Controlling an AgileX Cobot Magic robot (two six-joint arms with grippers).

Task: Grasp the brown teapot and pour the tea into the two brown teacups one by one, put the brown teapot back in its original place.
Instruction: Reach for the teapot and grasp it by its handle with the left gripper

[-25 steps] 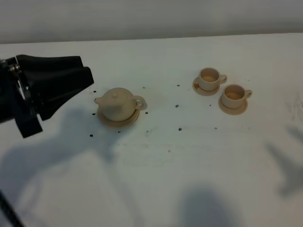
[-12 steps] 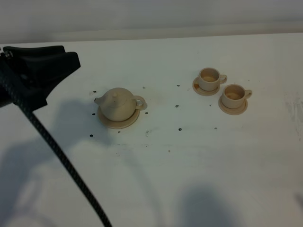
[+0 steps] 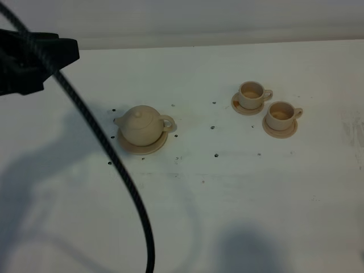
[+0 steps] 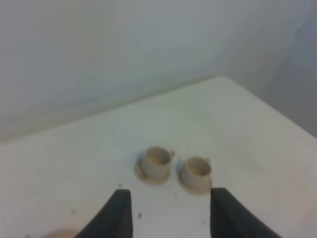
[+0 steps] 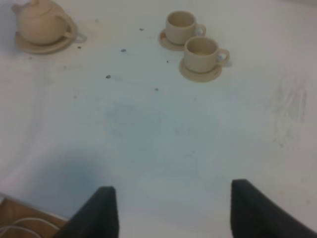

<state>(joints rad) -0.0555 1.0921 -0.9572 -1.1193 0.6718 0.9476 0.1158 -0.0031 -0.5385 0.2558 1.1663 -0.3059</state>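
The brown teapot (image 3: 142, 125) sits upright with its lid on, on the wide saucer (image 3: 143, 145) that is its original place, left of centre on the white table. It also shows in the right wrist view as the teapot (image 5: 42, 22). The two brown teacups (image 3: 252, 94) (image 3: 281, 114) stand on small saucers at the right rear, side by side. My left gripper (image 4: 171, 198) is open and empty, high up and looking down toward the teacups (image 4: 157, 159) (image 4: 198, 168). The left arm (image 3: 34, 62) is at the far left rear, apart from the teapot. My right gripper (image 5: 173, 198) is open over bare table, well short of the cups (image 5: 181, 25) (image 5: 202, 52).
A black cable (image 3: 122, 170) from the left arm hangs across the left half of the overhead view, passing in front of the table. Small dark specks (image 3: 216, 154) dot the tabletop. A wooden edge with a white cord (image 5: 20, 220) shows near the right gripper. A pale wall bounds the table's rear.
The left arm has drawn back toward the far left rear, away from the teapot, and its cable has swung into view. The shadow at the right edge is gone. Teapot and cups stayed put.
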